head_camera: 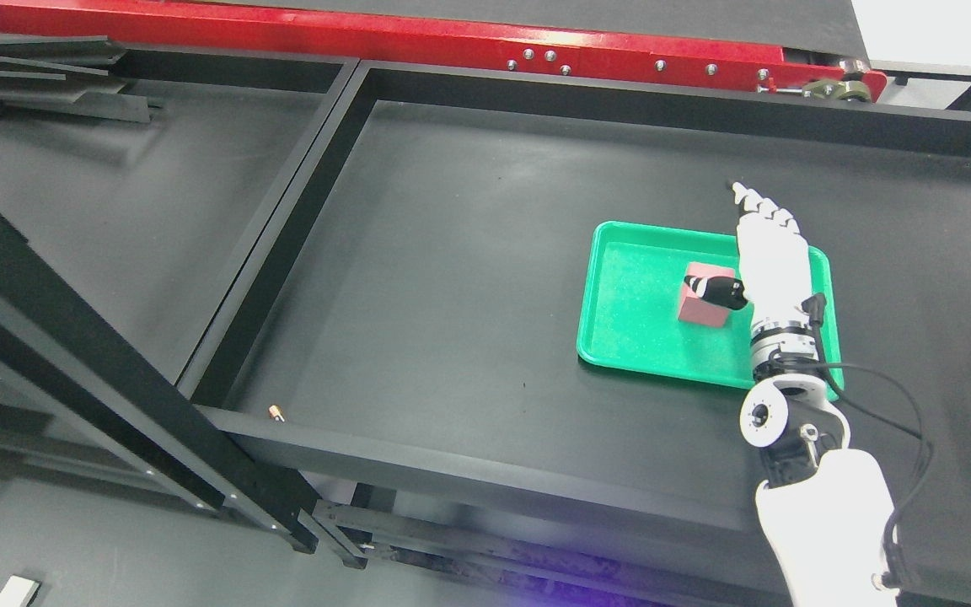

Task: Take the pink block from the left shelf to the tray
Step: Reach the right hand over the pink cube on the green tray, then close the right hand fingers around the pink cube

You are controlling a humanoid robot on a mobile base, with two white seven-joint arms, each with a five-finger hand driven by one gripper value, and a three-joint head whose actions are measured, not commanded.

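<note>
**Pink block in tray; right hand open above it**

Black matte work surface (469,278) bounded by a raised black frame, divided by a bar from a second bay on the left. Red beam (418,44) with bolts along the far edge. Green tray (620,337) lying flat at right of centre on the surface. Pink block (701,305) resting inside the tray, near its middle, upright on a face. Right hand (768,257) reaching in from lower right on a white arm, positioned over the tray's right side. Fingers (757,206) extended straight past the tray's far rim, holding nothing. Black-tipped thumb (715,289) overlapping the block's top; contact not determinable. Small orange object (276,412) near the frame's front-left corner.
</note>
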